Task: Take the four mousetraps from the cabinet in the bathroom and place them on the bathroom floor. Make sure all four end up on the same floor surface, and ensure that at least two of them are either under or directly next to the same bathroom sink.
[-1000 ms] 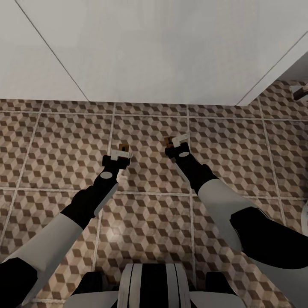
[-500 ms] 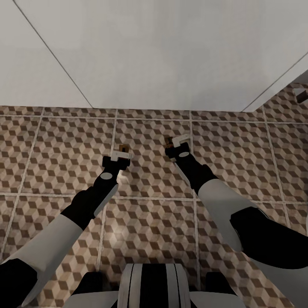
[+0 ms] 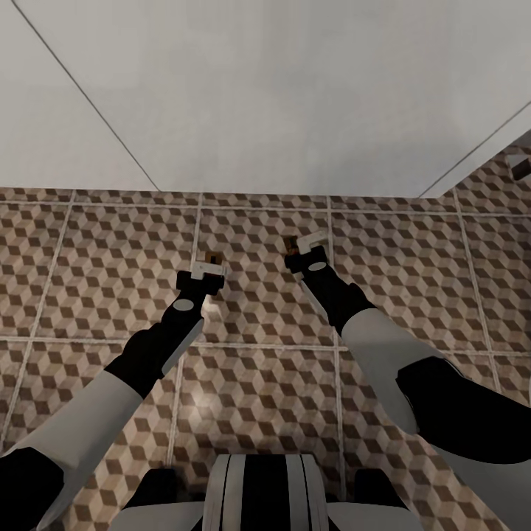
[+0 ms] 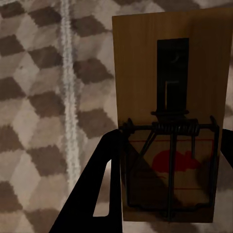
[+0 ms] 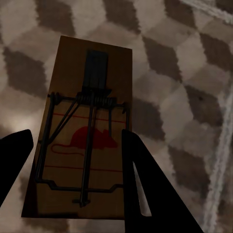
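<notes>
Head view: both arms reach low over the cube-patterned brown and cream tiled bathroom floor (image 3: pixel 103 251), near the white vanity front (image 3: pixel 280 96).

Left wrist view: the left end effector (image 4: pixel 165 184) is clamped on a flat brown wooden mousetrap (image 4: pixel 170 73).

Right wrist view: the right end effector (image 5: pixel 73 170) grips another wooden mousetrap (image 5: pixel 92 77).

Lower both flat before releasing, close beside the vanity.

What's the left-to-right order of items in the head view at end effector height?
Left end effector → its mousetrap → right arm's mousetrap → right end effector, all above the bathroom floor.
</notes>
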